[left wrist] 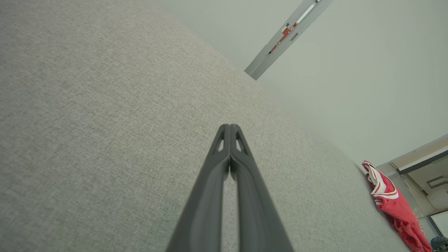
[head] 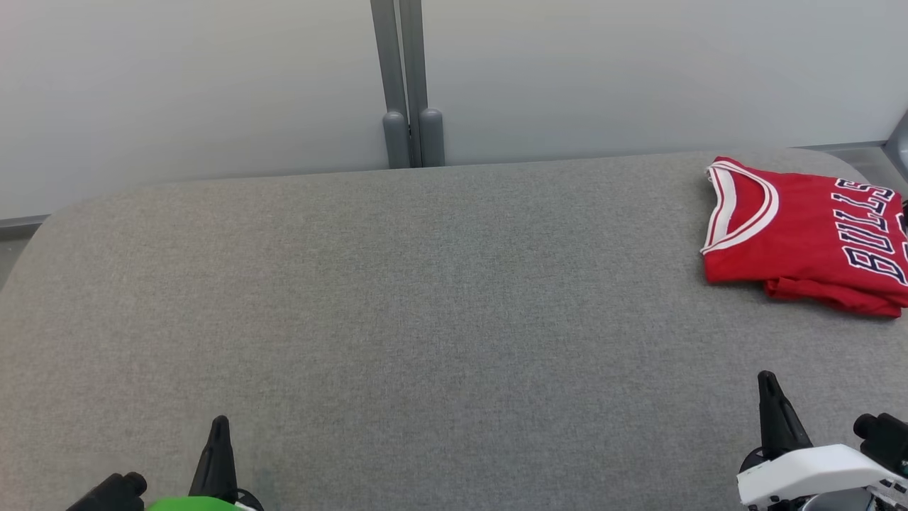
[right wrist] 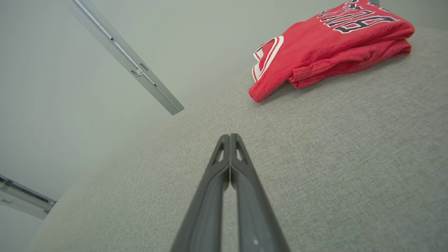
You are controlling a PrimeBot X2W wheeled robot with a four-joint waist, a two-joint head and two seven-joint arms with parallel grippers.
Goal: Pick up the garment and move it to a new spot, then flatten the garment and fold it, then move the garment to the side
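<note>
A red jersey (head: 801,234) with white trim and dark lettering lies folded at the far right of the grey fabric table (head: 425,305). The right wrist view has the jersey (right wrist: 325,42) up at the top right; the left wrist view catches it (left wrist: 392,203) far off at the right edge. My left gripper (head: 220,426) rests at the lower left, shut and empty, its tips (left wrist: 230,126) together above bare fabric. At the lower right my right gripper (head: 767,380) is shut too, holding nothing, tips (right wrist: 230,135) touching, well short of the jersey.
Behind the table stands a pale wall with a grey vertical post (head: 408,78). The table's rounded far-left corner (head: 57,213) and its far edge lie close to that wall. Bare fabric stretches across the middle and left.
</note>
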